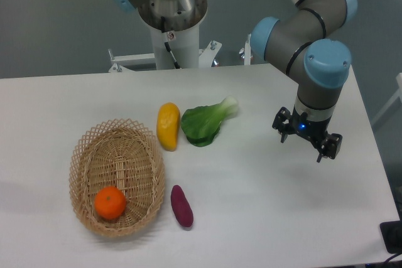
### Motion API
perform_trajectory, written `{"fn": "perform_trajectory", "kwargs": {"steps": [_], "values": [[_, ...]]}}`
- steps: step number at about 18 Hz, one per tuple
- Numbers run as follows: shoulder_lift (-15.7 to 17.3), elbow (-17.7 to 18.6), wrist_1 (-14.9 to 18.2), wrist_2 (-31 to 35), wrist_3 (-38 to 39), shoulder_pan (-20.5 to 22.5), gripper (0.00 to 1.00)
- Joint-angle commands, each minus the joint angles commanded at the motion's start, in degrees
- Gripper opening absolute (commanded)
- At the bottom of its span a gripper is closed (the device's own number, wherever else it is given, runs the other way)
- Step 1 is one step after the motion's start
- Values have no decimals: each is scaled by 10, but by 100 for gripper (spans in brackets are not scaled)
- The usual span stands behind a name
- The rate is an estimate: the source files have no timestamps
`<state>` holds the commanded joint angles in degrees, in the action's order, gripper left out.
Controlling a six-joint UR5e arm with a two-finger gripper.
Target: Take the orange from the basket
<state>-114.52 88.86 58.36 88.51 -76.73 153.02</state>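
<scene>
While lying untouched in the near end of the oval tan woven wicker basket (117, 180), rested the small round bright-orange fruit (110, 203) against the wicker floor close to the front wall. Nothing of the pick-up done as yet; reach, descent, grasp and lift all remained. Just beside the basket's right rim lay a small purple sweet potato (182, 206), farther back an elongated yellow oblong fruit (168, 126) touching a leafy green bok choy (205, 124). Well apart to the right, over bare white table (264, 218), hung the black two-finger gripper (307, 138), fingers parted and holding nothing, though how wide was hard to judge at that angle. Plenty of open room between gripper and basket; only the scalloped rim and near wall likely to crowd the fingers.
</scene>
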Motion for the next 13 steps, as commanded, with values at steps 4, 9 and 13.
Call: {"fn": "perform_trajectory", "kwargs": {"steps": [4,9,13], "values": [[3,2,-8,-3,-1,1,100],[4,6,-13,-3,0,1,100],[4,9,-13,-3,0,0,100]]}}
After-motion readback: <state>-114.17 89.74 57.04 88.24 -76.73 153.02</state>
